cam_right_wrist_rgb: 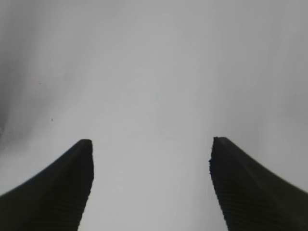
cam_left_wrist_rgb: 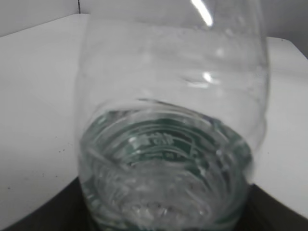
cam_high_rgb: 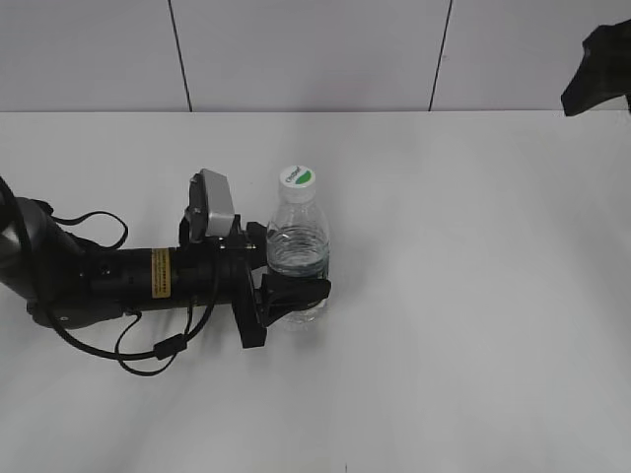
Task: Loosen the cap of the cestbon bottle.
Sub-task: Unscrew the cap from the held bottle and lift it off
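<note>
White counter (cam_high_rgb: pixel 473 296) runs back to a tiled wall, and almost all of it lies bare. Left of its middle stands the cestbon bottle (cam_high_rgb: pixel 298 251), upright, partly filled with water, its cap (cam_high_rgb: pixel 297 176) white with a green patch and sitting square on the neck. Left gripper (cam_high_rgb: pixel 286 281) comes in flat from the counter's left edge, its fingers clamped around the bottle's lower body below the waterline; the left wrist view is filled by the clear ribbed wall of the bottle (cam_left_wrist_rgb: pixel 168 144), which fits a close hold.

Right gripper (cam_right_wrist_rgb: pixel 150 183) shows in its own view and the exterior one, fingers (cam_right_wrist_rgb: pixel 62 192) spread wide over bare counter with nothing between them; a dark shape at the far right corner in the exterior view is that arm, well apart from the bottle.

The step in hand looks like bringing the right fingers down onto the cap while the left steadies the body. To do it well, I would approach from straight above, centred on the cap, close on its rim only, and turn about the bottle's axis so the thin plastic is not tipped or crushed. The left hold sits low, so any side push at the top could lever the bottle.

Room is generous: the whole right half and near edge are open for the approach, and only the left arm and its cables crowd the bottle's left side.
</note>
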Action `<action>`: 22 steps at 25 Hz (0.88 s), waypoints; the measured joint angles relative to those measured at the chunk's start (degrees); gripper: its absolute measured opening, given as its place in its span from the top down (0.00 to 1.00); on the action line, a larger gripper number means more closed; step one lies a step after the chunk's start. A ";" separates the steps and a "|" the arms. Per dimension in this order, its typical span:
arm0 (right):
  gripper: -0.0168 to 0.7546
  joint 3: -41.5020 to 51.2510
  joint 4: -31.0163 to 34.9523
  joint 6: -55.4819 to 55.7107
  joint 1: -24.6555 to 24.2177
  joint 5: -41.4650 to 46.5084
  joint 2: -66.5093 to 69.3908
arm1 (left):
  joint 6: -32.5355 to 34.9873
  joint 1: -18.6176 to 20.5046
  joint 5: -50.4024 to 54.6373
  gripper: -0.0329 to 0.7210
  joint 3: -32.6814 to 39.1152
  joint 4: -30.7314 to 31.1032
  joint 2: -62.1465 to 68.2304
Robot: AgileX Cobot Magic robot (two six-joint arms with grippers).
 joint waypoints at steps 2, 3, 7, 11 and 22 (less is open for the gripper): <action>0.24 -1.13 -0.19 -0.05 0.00 0.00 1.96 | 0.00 0.00 0.00 0.40 0.00 0.00 0.00; 0.23 -1.82 -0.21 -0.05 0.00 0.00 3.04 | 0.00 0.00 0.00 0.40 0.00 0.00 0.00; 0.22 -4.87 -0.26 0.00 0.00 -0.05 6.92 | 0.00 0.00 0.00 0.40 0.00 0.00 0.00; 0.22 -7.29 -0.26 0.38 0.00 0.23 9.38 | 0.00 0.00 0.00 0.40 0.00 0.00 0.00; 0.22 -10.40 -0.16 -1.56 6.25 3.68 11.92 | 0.00 0.00 -0.06 0.40 0.00 0.00 0.00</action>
